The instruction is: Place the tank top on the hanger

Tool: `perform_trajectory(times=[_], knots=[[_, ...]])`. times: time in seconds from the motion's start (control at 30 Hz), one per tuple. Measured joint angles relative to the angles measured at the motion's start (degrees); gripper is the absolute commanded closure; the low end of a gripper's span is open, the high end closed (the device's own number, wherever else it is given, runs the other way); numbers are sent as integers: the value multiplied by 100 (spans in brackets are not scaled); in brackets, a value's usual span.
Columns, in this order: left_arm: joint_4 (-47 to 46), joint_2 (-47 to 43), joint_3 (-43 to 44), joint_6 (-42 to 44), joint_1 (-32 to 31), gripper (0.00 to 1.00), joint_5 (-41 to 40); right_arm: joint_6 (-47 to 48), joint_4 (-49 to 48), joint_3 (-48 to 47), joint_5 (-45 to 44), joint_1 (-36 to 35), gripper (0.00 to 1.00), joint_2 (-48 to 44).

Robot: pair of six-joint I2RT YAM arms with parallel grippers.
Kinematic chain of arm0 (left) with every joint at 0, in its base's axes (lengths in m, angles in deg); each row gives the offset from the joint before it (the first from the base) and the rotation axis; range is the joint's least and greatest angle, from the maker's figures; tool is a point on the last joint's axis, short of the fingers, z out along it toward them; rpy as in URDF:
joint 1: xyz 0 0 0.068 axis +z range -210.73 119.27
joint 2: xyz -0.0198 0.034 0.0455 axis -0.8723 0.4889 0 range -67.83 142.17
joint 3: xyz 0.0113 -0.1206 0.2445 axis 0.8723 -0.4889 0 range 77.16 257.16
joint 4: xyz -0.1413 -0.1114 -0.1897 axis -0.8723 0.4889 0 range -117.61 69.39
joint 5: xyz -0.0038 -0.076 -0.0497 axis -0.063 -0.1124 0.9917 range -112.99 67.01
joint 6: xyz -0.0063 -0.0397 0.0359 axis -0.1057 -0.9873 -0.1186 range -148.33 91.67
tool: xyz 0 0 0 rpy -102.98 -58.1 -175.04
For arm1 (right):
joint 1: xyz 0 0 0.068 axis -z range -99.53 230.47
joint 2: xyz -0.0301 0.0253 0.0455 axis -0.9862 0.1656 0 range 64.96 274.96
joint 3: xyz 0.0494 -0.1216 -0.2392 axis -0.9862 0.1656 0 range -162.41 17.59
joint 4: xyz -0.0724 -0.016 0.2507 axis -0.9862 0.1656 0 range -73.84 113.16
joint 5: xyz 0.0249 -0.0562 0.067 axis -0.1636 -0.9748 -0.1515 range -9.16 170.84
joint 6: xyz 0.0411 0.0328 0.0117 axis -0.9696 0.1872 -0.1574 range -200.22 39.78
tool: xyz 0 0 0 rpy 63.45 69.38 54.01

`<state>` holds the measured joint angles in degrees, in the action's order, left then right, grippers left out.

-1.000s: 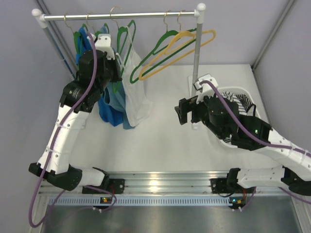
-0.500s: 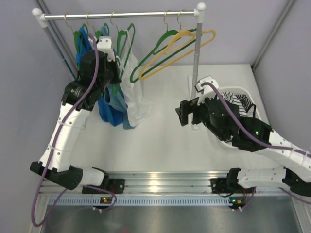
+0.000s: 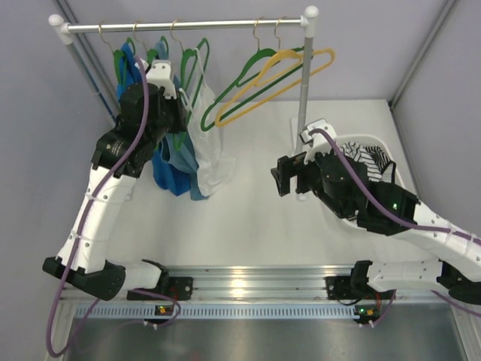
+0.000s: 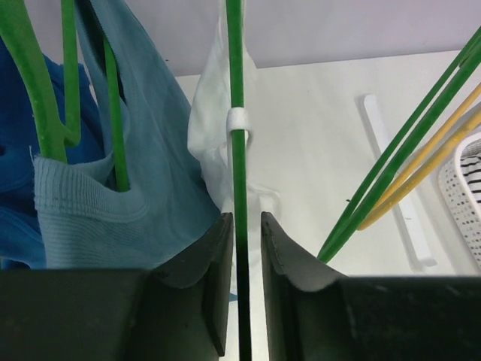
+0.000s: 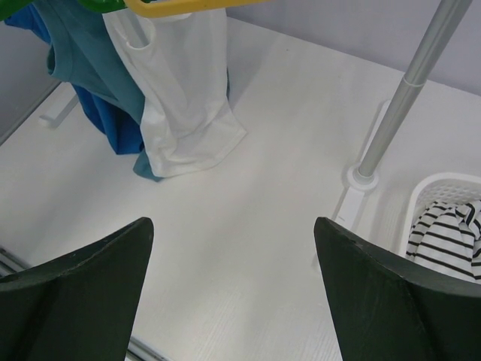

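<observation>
rail [image 3: 188, 25] runs across the back, its right end on a grey post [image 5: 409, 90] footed on the white table [image 3: 248, 210]. blue tank tops [image 3: 167, 171] hang near its left end, on green hangers. i see an empty green hanger [image 4: 398, 147] and a yellow hanger [image 5: 176, 7] side by side, tilted, near the post. white basket [image 5: 443, 184] just right of the post, striped garment [image 5: 443, 233] inside.

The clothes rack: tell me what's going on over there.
The left pincer is up at the rack, its fingers on either side of the green hanger that carries the white tank top, slightly apart rather than clamped. That hanger hangs on the rack beside the blue tops. The right pincer hovers open and empty above the table, near the basket with the striped garment.
</observation>
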<state>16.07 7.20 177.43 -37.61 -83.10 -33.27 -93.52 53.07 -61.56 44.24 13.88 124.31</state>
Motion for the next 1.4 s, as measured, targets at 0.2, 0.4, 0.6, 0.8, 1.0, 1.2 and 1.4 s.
perform_trajectory(times=[0.2, 0.4, 0.6, 0.8, 1.0, 1.2, 1.4], knots=[[7, -138, 0, 2, 0, 55, 66, -4, -55, 37, 0, 0, 12, 2], [35, -409, 0, 2, 0, 52, 361, -35, -72, 92, 2, 0, 11, 0], [4, -997, -254, -90, 0, 55, 1075, -131, -160, 271, 7, 0, 8, -35], [-166, -1895, -1325, -439, -116, 56, 1873, -339, -293, 802, 48, 0, 6, -289], [-234, -2555, -2581, -813, -326, 57, 2197, -645, -396, 1545, 66, 0, 3, -730], [-544, -3165, -3860, -1226, -483, 59, 2404, -997, -439, 2138, 66, 0, 1, -968], [-1075, -3397, -4981, -1622, -1239, 59, 2208, -1373, -413, 2555, 57, 0, 0, -979]])
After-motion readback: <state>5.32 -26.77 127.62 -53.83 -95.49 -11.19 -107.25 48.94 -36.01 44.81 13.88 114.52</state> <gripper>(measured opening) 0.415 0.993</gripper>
